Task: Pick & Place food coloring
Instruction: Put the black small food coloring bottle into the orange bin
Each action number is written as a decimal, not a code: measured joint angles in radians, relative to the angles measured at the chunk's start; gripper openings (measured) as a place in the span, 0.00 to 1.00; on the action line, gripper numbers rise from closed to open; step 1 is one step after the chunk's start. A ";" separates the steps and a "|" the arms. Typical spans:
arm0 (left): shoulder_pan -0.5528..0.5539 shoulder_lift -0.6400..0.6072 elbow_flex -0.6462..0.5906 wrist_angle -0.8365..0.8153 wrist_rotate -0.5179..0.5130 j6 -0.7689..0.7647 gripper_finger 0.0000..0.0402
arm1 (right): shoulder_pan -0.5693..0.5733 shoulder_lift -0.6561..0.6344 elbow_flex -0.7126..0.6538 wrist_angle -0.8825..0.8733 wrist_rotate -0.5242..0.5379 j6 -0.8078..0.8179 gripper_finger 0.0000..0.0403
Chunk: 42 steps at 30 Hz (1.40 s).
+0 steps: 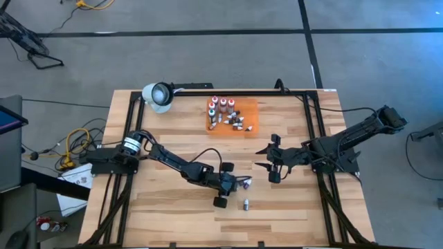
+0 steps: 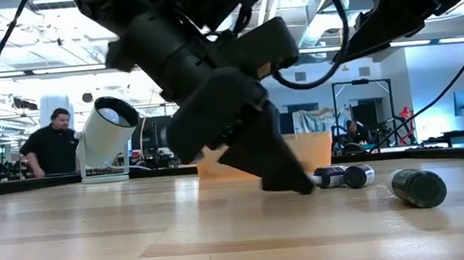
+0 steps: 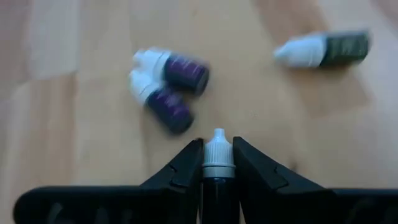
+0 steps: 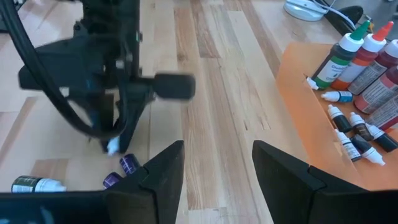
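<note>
The left gripper (image 3: 217, 163) is down on the table (image 1: 173, 214), near its front middle, and its fingers are pinched on a small dark dropper (image 3: 217, 171) whose white tip pokes out between them. In my judgement this is the pick step, at the moment the grip has just been made: the bottle is caught but, as far as the low view shows, the gripper (image 2: 292, 180) is right at the wood and the lift has not begun

Just beyond the held bottle lie two purple droppers (image 3: 171, 90), touching each other, and a dark green one (image 3: 326, 50) lies apart from them to one side. In the high view one loose dropper (image 1: 246, 204) shows near the front edge

The rest of the food coloring sits on the orange mat (image 1: 250, 107) toward the back of the table: tall bottles (image 4: 367, 53) with white caps standing upright, and a cluster of tiny droppers (image 4: 354, 134) lying beside them

The right gripper (image 4: 214, 171) hovers over the table to the right of the mat and the left arm, fingers spread and holding nothing; it appears to be waiting

The next move likely calls for a straight lift clear of the two purple droppers so they are not knocked, then a carry back to the mat, setting the bottle down on a bare patch without toppling the upright ones. The grip sits on the bottle's neck end, so it may swing if moved fast
</note>
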 joint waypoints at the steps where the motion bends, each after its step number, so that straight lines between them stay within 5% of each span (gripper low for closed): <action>1: -0.001 -0.011 -0.001 -0.026 -0.025 0.007 0.18 | 0.000 0.000 0.000 -0.004 0.000 0.000 0.45; 11: 0.003 -0.129 -0.002 -0.188 -0.352 0.128 0.18 | 0.000 0.000 0.000 -0.009 0.001 0.014 0.45; 19: 0.090 -0.192 0.000 -0.164 -0.502 0.248 0.19 | 0.001 0.000 0.000 -0.012 0.001 0.018 0.45; 42: 0.353 -0.196 0.002 -0.024 -0.466 0.232 0.22 | 0.000 0.000 0.000 -0.016 0.001 0.018 0.45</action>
